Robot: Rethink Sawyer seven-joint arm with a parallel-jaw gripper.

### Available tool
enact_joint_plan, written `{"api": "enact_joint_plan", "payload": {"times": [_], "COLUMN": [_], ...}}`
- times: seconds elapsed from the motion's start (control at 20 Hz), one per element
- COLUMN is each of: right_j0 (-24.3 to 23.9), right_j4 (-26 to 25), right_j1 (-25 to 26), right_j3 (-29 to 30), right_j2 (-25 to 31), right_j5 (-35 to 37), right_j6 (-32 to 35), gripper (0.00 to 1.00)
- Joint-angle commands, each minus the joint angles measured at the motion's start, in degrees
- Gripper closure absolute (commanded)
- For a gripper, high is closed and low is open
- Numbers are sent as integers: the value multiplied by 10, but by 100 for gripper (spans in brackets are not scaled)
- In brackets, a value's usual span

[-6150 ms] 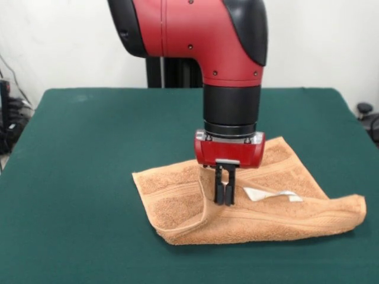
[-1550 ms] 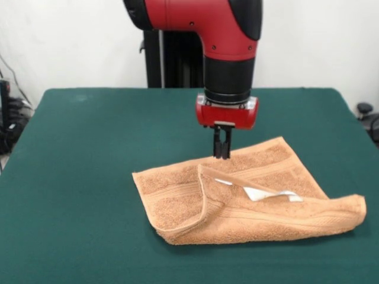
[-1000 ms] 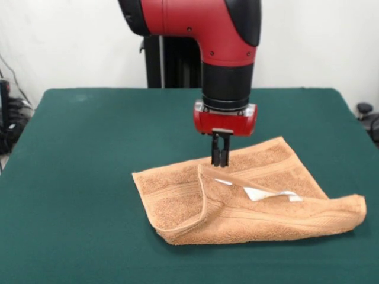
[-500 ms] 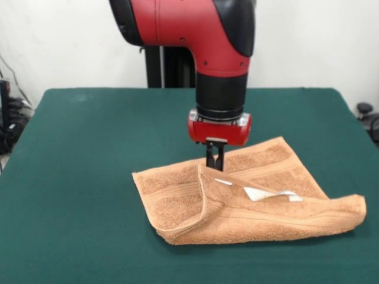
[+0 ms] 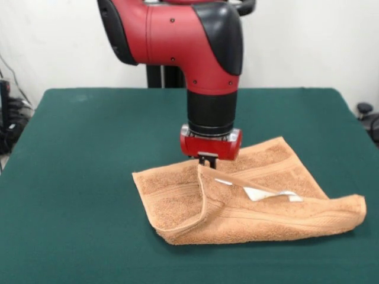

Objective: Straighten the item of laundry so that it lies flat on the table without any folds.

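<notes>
The item of laundry [image 5: 177, 204], an orange-tan terry towel, lies crumpled on the green table [image 5: 77, 154] right of centre. One part is folded over along the near edge, and a raised flap peaks near the towel's middle. A white label [image 5: 266, 194] shows on the folded layer. My gripper [image 5: 207, 160] hangs straight down from the red arm, right behind the flap's peak at the towel's far edge. The flap hides its lower end, so its state does not show.
The arm's red and black wrist [image 5: 210, 118] stands over the towel's far side. Bare green cloth stretches left of the towel and along the front. Dark objects [image 5: 364, 112] sit beyond the table's right edge, and cables [image 5: 9, 118] hang at the left.
The arm has come down and shifted left, bringing the gripper from above the towel's far edge to just behind the flap's peak. The towel has kept its shape.
</notes>
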Motion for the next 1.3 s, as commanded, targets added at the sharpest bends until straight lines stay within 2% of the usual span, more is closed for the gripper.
{"api": "enact_joint_plan", "payload": {"times": [0.05, 0.25, 0.7, 1.0, 1.3], "right_j0": [17, 29, 92, 99, 102], "right_j4": [-20, -7, 32, 43, 47], "right_j1": [41, 50, 55, 61, 52], "right_j3": [-52, -82, -139, -164, -165], "right_j2": [28, 28, -24, -27, -30], "right_j5": [-33, -27, -6, 13, 25], "right_j6": [30, 36, 75, 74, 72], "gripper": [100, 100, 100, 100, 100]}}
